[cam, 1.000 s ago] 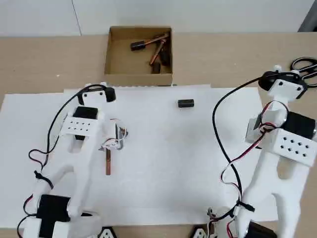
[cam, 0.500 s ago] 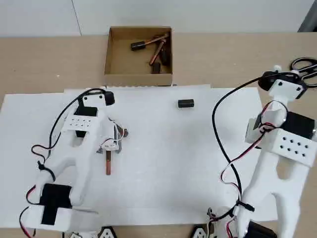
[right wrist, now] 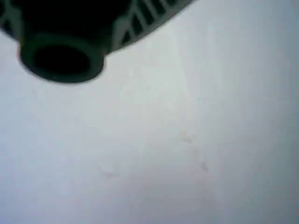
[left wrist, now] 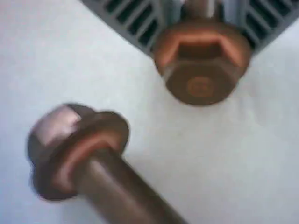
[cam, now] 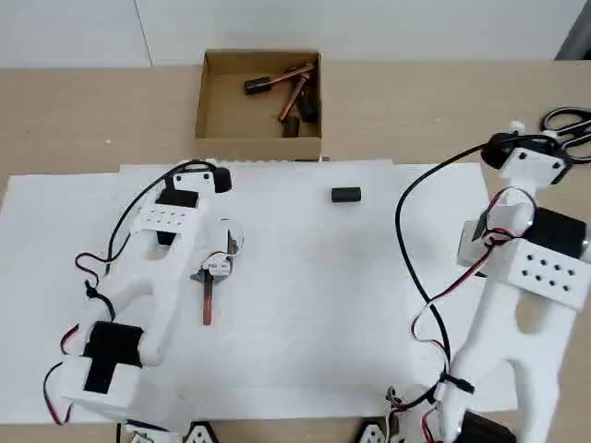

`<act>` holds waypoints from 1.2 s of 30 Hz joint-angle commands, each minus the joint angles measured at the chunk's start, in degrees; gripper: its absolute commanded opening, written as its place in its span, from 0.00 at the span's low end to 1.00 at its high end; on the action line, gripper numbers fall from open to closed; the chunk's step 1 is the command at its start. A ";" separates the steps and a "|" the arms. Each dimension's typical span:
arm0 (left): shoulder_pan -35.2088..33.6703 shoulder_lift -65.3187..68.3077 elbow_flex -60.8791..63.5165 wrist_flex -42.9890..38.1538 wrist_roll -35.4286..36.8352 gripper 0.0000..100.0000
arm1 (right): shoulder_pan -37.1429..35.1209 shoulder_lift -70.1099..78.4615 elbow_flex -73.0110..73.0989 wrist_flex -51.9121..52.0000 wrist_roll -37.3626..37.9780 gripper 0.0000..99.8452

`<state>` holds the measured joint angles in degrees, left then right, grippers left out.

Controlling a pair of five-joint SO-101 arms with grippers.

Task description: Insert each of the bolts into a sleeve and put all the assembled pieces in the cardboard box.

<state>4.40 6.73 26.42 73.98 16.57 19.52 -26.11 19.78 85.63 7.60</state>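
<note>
My left gripper is shut on a copper bolt, whose hexagonal head sticks out between the grey ribbed fingers. Just beside it a second copper bolt lies flat on the white paper; its head is close in the left wrist view. My right gripper, at the paper's right edge, is shut on a black sleeve above bare paper. Another black sleeve lies loose on the paper below the cardboard box, which holds several assembled pieces.
White paper covers the middle of the wooden table. Scissors lie at the far right edge. The box stands at the back, just beyond the paper's far edge.
The left arm has shifted right and a little toward the box with its bolt. The loose bolt on the paper has stayed where it was. The right arm has kept still.
</note>
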 commanded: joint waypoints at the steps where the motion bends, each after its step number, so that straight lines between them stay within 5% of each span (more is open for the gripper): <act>1: 0.70 0.53 -0.57 -0.53 2.37 0.00 | 0.57 -2.42 -0.70 -0.57 1.67 0.01; 11: 9.05 -25.05 -1.01 -0.44 4.75 0.00 | -7.87 -2.51 -10.11 8.92 2.55 0.01; 20: 8.70 -45.45 3.03 -0.53 4.48 0.00 | -16.57 -11.21 -12.48 10.33 2.55 0.00; 26: 8.88 -60.31 13.41 -2.02 4.75 0.00 | -20.44 -26.77 -3.16 9.54 1.49 0.00; 36: 8.70 -86.68 32.40 -13.63 -1.49 0.00 | -26.33 -56.75 25.93 -9.19 -5.71 0.00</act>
<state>13.27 -73.01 56.66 64.22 16.84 -4.48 -75.25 40.79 80.62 2.77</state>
